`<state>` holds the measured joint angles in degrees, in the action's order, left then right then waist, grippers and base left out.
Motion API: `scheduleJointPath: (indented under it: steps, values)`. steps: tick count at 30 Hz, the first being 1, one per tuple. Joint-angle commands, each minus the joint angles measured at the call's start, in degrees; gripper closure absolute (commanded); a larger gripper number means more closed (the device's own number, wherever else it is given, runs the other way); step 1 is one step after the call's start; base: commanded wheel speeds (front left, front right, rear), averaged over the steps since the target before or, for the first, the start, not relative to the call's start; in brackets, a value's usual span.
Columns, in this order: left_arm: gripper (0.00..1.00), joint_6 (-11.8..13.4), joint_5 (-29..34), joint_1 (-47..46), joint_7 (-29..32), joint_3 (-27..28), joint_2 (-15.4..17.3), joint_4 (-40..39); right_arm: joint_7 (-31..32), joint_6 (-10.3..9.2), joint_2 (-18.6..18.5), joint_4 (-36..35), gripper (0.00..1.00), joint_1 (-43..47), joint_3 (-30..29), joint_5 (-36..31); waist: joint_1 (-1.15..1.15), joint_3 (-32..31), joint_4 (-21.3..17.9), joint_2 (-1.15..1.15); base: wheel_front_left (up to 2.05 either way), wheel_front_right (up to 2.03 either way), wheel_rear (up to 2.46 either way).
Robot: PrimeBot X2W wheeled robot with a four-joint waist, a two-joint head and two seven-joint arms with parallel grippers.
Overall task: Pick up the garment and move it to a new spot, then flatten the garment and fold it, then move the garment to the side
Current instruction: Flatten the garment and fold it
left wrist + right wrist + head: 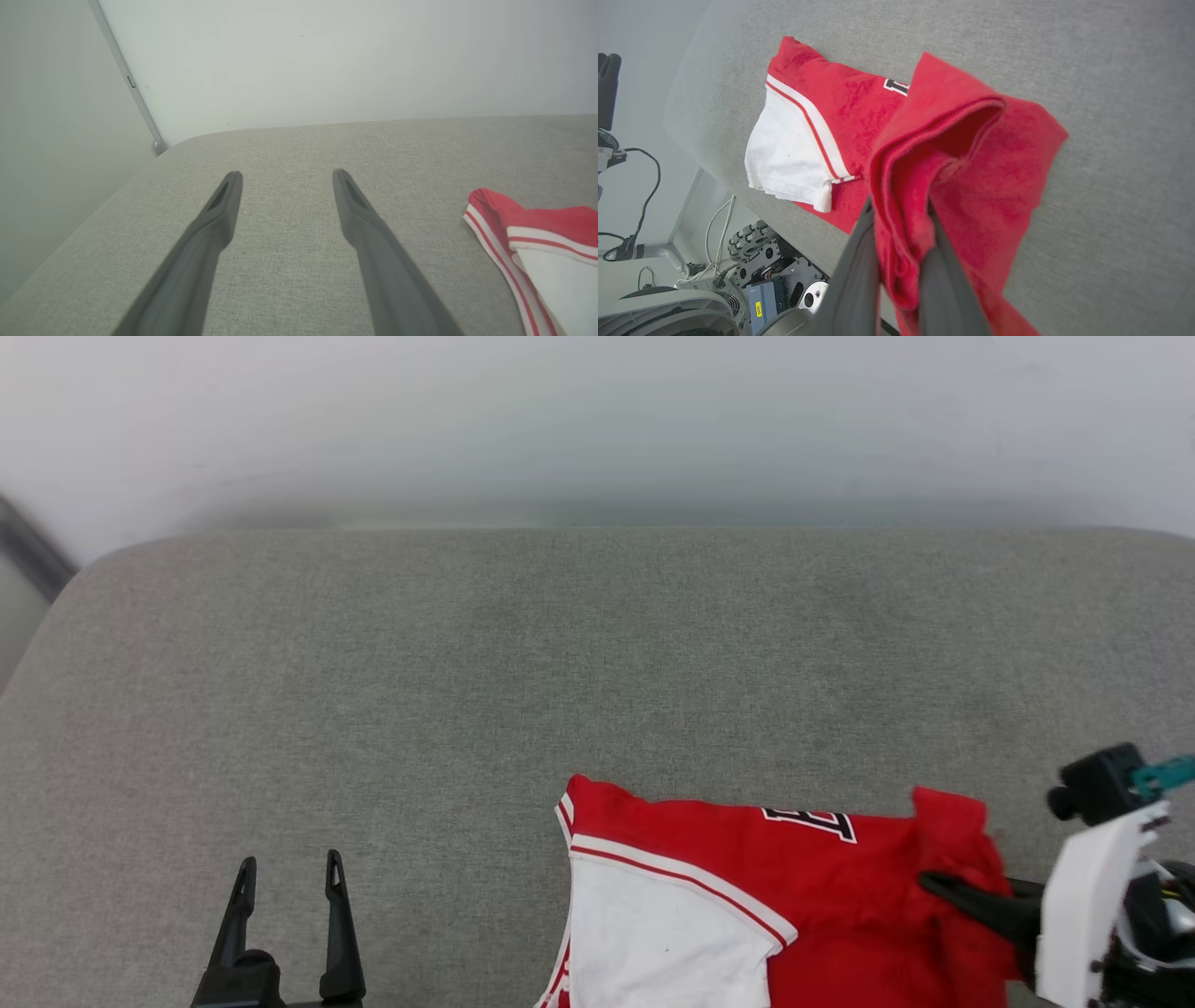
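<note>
Right gripper (pixel 899 224) is clamped on a bunched red fold of the garment (pixel 747 868), with cloth squeezed between both fingers and that end lifted off the surface. Likely holding the edge up so it can fold that end over the rest of the shirt, so the folding looks under way. The rest of the garment lies fairly flat in folded layers at the near edge of the bench (pixel 467 663), right of centre in the head view, white sleeve (pixel 653 933) face up, a bit of black lettering (pixel 810 821) showing. Mostly flat, partly folded.

Left gripper (pixel 290 873) has its jaws spread wide and holds nothing. It hovers low over bare bench, well apart from the shirt, probably parked while the right arm makes a fold.

Bench top is grey woven fabric with rounded corners, soft-looking, so the cloth may catch when dragged. Below the near edge, the wheeled base (pixel 775 280) and loose cables (pixel 649 186). Beyond the far edge, a plain pale wall (pixel 597 420).
</note>
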<state>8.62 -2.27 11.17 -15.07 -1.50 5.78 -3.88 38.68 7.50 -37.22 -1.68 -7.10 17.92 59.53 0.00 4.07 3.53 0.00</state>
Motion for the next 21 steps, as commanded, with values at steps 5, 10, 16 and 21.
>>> scheduleJointPath:
  steps: [5, 10, 16, 21]
  values:
    - [0.00, -0.8, -0.1, -1.4, -0.1, 0.4, -0.8, 0.3, 1.7, -0.02, 2.7, -4.5, 1.00, -5.7, 6.5, -3.2, 0.00, 1.1, 0.9, 0.00, 0.00, 0.00, 0.00]
    - [0.00, -1.5, -0.1, -2.6, -0.1, 0.6, -1.5, 0.7, 2.4, -0.02, 5.9, -2.8, 1.00, -13.1, 15.4, -8.2, 0.00, 2.3, 1.9, 0.00, 0.00, 0.00, 0.00]
    - [0.00, -2.1, 0.0, -4.1, -0.1, 0.6, -2.0, 1.4, 2.1, -0.02, 11.8, 5.0, 1.00, -22.6, 26.7, -14.5, 0.00, 3.8, 3.0, 0.00, 0.00, 0.00, 0.00]
    - [0.00, -2.8, 0.3, -5.6, -0.1, -0.1, -2.3, 2.0, -0.1, -0.02, 16.3, 16.2, 1.00, -27.9, 34.5, -19.3, 0.00, 5.1, 4.3, 0.00, 0.00, 0.00, 0.00]
